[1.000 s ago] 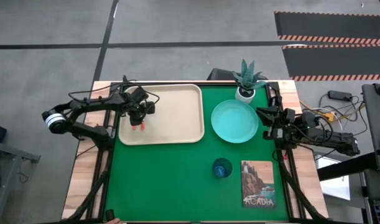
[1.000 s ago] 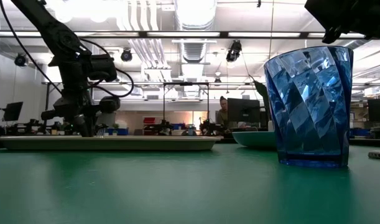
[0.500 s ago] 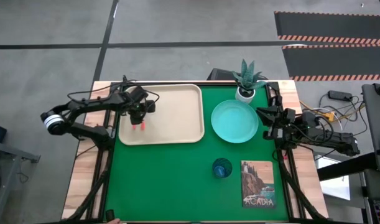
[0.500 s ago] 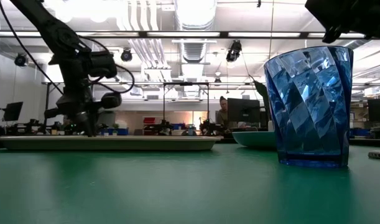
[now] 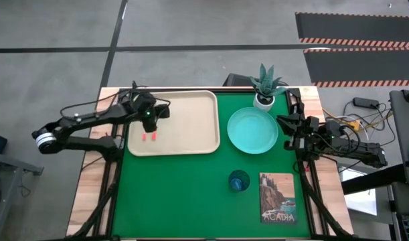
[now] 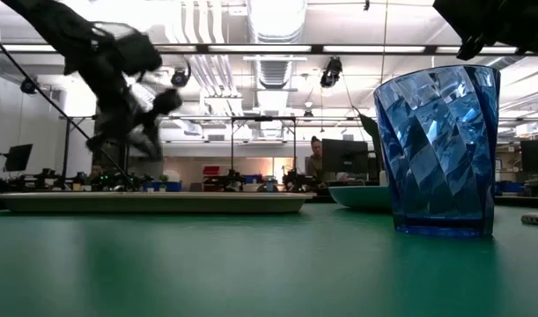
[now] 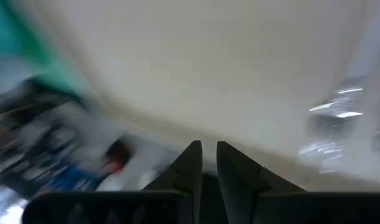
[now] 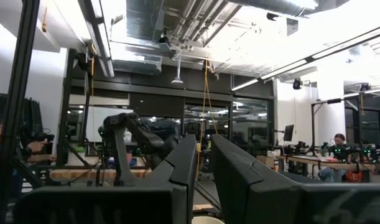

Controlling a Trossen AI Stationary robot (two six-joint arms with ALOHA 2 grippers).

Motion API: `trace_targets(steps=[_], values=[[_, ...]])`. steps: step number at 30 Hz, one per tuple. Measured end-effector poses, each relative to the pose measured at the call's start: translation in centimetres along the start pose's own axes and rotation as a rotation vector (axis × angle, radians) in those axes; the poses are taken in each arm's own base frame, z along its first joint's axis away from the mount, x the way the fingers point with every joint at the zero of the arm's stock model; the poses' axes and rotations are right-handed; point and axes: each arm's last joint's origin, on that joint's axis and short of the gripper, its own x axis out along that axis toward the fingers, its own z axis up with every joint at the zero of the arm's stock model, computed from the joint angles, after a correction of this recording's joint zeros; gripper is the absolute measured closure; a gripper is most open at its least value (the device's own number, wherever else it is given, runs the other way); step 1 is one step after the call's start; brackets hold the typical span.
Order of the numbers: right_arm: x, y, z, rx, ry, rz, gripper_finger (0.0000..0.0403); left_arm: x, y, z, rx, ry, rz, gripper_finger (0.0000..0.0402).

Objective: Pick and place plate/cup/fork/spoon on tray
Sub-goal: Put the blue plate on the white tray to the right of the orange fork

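Note:
The beige tray (image 5: 184,114) lies at the table's far left. Two orange-red handle ends (image 5: 149,136) lie on its near left part; I cannot tell the fork from the spoon. A blurred silver piece (image 7: 334,116) shows in the left wrist view. My left gripper (image 5: 148,115) hangs shut and empty above the tray, also in the low view (image 6: 145,141). The turquoise plate (image 5: 253,130) lies right of the tray. The blue cup (image 5: 238,181) stands nearer the front (image 6: 440,150). My right gripper (image 5: 289,132) waits shut beside the plate's right rim.
A white pot with a green plant (image 5: 266,87) stands at the far edge behind the plate. A picture card reading "Acadia" (image 5: 278,197) lies near the front right, next to the cup. Bare green table shows in front of the tray.
My left gripper has risen from the tray's floor and drawn a little toward the far edge, its arm swinging back toward the table's left. The two orange-red handle ends stay where they were on the tray.

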Motion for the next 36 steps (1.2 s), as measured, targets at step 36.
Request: trace_targets(steps=[36], values=[[1.8, 0.0, -0.7, 0.065, -0.007, -0.004, 0.0360, -8.4, 12.5, 9.8, -1.382, -0.974, 0.864, 0.0368]])
